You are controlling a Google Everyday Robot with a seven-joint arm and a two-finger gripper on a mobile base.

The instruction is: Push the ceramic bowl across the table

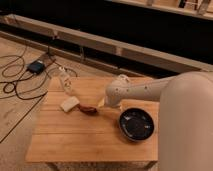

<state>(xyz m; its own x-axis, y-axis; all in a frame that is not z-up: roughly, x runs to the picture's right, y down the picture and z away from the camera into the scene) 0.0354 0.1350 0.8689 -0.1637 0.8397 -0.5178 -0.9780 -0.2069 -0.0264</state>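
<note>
The ceramic bowl (136, 124), wide, shallow and glossy black with faint speckles, sits on the right side of the light wooden table (75, 137), close to its right edge. My white arm reaches in from the right above the bowl. The gripper (104, 102) is at the end of the arm, low over the table's middle. It is just left of and behind the bowl and beside a small reddish-brown item (89, 109). The arm's bulk hides most of the gripper.
A clear plastic bottle (65, 82) stands at the back left of the table, with a pale block (70, 104) in front of it. Cables and a blue box (36, 66) lie on the floor to the left. A dark wall with ledges runs behind.
</note>
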